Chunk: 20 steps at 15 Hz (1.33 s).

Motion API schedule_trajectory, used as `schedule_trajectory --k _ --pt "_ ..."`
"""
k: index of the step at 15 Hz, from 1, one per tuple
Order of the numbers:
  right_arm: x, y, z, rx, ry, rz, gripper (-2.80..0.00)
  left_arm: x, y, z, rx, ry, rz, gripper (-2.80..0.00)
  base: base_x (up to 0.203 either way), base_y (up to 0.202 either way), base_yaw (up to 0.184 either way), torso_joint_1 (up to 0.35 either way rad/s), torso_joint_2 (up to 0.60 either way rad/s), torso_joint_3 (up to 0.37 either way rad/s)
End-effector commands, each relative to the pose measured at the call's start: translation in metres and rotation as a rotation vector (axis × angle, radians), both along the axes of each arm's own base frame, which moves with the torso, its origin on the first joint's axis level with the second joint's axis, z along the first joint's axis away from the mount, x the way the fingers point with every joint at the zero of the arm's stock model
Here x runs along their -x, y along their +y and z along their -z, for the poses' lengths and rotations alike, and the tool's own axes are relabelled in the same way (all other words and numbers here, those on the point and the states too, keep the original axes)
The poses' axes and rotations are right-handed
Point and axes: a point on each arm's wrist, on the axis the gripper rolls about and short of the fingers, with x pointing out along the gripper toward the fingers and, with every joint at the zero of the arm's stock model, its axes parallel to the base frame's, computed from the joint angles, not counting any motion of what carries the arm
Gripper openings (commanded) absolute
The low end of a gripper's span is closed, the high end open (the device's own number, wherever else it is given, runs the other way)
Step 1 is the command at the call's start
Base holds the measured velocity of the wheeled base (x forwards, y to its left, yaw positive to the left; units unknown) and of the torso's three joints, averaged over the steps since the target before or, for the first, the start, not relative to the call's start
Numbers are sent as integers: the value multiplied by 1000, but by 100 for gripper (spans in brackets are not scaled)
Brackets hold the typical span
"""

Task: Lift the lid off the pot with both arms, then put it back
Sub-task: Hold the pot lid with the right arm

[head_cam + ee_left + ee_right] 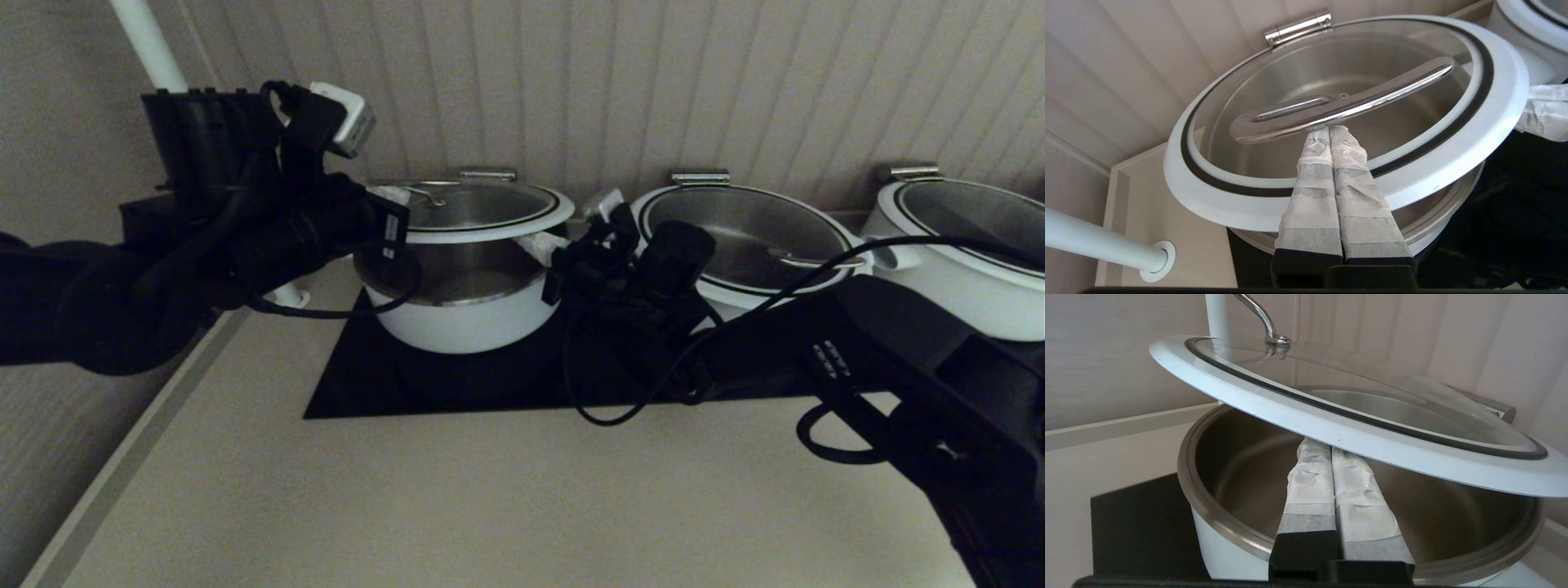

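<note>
The lid [478,211] hovers tilted above the pot [464,309], with the clenched left claw [1331,132] under its handle [1347,107] and the clenched right claw [1319,446] beneath its rim.

Right gripper [1327,447] tips hidden under lid [1355,433] rim; third pot [971,253] cut by frame edge.

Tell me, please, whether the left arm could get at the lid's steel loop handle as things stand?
Probably yes: the left gripper lies over the lid rim, shut, with its tips at the steel loop handle. Nothing lies between them, though it must open first.
</note>
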Motion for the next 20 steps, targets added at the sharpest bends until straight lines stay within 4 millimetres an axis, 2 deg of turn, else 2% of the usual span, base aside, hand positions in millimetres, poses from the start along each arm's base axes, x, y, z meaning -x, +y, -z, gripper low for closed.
schedule_trajectory --k 1,7,12,16,20 --pt "1 -1 -3 -2 -15 0 -280 8 3 -10 8 -25 -1 -280 0 0 0 0 0 0" --pt "0 -2 -4 -3 -17 5 -280 27 11 -20 3 -7 -2 -280 0 0 0 0 0 0" --pt "-2 -6 -4 -4 -18 14 -280 52 20 -13 -18 41 -1 -280 0 0 0 0 0 0" --pt "-4 -10 -5 -4 -19 23 -280 63 25 -4 -30 69 -1 -280 0 0 0 0 0 0" --pt "-6 -14 -5 -5 -21 33 -280 69 27 13 -48 119 0 -280 0 0 0 0 0 0"
